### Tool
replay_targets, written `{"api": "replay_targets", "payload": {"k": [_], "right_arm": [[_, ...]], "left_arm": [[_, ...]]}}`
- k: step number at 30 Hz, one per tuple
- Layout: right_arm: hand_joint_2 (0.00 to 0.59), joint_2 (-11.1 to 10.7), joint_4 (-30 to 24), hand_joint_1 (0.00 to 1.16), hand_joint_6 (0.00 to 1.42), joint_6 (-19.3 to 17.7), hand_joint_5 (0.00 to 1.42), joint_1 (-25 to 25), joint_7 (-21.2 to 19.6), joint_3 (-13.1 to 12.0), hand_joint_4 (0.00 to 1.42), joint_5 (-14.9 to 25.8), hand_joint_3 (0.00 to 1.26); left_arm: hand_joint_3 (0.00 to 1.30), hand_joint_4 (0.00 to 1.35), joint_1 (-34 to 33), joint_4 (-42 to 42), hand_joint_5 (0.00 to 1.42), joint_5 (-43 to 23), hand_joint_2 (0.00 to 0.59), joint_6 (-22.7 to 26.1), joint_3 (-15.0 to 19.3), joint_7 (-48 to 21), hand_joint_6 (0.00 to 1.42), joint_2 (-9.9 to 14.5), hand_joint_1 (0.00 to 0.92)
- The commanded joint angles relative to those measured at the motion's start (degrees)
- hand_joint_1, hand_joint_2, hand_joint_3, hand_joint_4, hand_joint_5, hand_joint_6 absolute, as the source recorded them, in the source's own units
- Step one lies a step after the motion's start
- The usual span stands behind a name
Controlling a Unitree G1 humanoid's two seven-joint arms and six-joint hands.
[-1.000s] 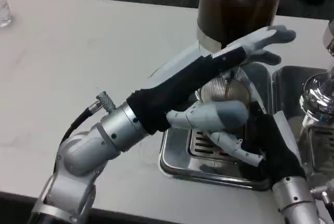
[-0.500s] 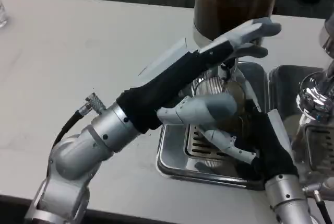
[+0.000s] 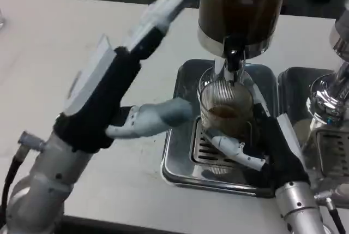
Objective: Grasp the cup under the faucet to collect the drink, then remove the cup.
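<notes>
Brown liquid sits low in the clear ribbed glass cup (image 3: 224, 113), which stands on the slotted grate of the steel drip tray (image 3: 180, 160) directly beneath the black faucet (image 3: 233, 62) of the dark drink dispenser (image 3: 240, 5). I see my right hand (image 3: 256, 147) wrapped around the cup from the near right side (fingers against the glass). My left hand (image 3: 131, 65) hovers left of the dispenser, fingers spread, holding nothing.

— What sort of place is this?
— A drinks station: tall clear dispenser of brown liquid (image 3: 242, 5) over a steel drip tray (image 3: 182, 163), on a white bench (image 3: 49, 43).
— Anything else?
— Chrome machine (image 3: 330, 108) at the bench's right edge.
</notes>
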Motion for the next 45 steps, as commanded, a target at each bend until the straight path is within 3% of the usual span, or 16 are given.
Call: {"api": "replay_targets", "payload": {"k": [1, 6, 13, 18, 27, 40, 45], "right_arm": [[0.186, 0.4, 0.5, 0.75, 0.00, 0.8, 0.00, 0.1, -0.1, 0.4, 0.00, -0.5, 0.00], [0.184, 0.5, 1.4, 0.75, 0.00, 0.3, 0.00, -0.5, 0.1, 0.5, 0.00, -0.5, 0.00], [0.185, 0.8, 3.0, 0.75, 0.00, -0.4, 0.00, -1.7, 0.1, 0.7, 0.00, -0.4, 0.00], [0.185, 1.1, 3.8, 0.75, 0.00, -0.1, 0.00, -2.0, -0.5, 0.8, 0.00, -0.7, 0.00], [0.186, 2.0, 5.6, 0.75, 0.00, 0.7, 0.00, -3.4, -1.3, 0.6, 0.00, -0.7, 0.00], [0.189, 2.7, 8.7, 0.82, 0.03, 1.1, 0.00, -4.9, -2.9, 2.0, 0.00, -2.7, 0.00], [0.187, 3.6, 10.0, 0.85, 0.09, 0.5, 0.07, -5.7, -4.7, 1.5, 0.11, -2.1, 0.00]], "left_arm": [[0.08, 0.00, 6.7, -0.2, 0.09, 10.1, 0.132, -0.7, 5.4, 9.0, 0.00, 0.2, 0.000], [0.05, 0.00, 12.9, 3.9, 0.06, 22.2, 0.138, 0.2, 8.2, 21.1, 0.00, 1.4, 0.000], [0.03, 0.00, 14.5, 11.9, 0.03, 28.2, 0.144, 5.4, 4.7, 29.6, 0.00, 3.2, 0.000], [0.03, 0.00, 13.9, 18.7, 0.03, 28.5, 0.145, 8.1, 0.7, 31.4, 0.00, 5.0, 0.000], [0.02, 0.00, 15.1, 21.6, 0.01, 27.0, 0.148, 8.9, -3.5, 33.0, 0.00, 6.9, 0.000], [0.03, 0.00, 16.2, 19.9, 0.01, 24.6, 0.154, 9.8, -5.1, 33.8, 0.00, 7.8, 0.000], [0.03, 0.00, 16.9, 17.8, 0.01, 24.1, 0.155, 10.6, -5.2, 33.5, 0.00, 7.8, 0.000]]}}
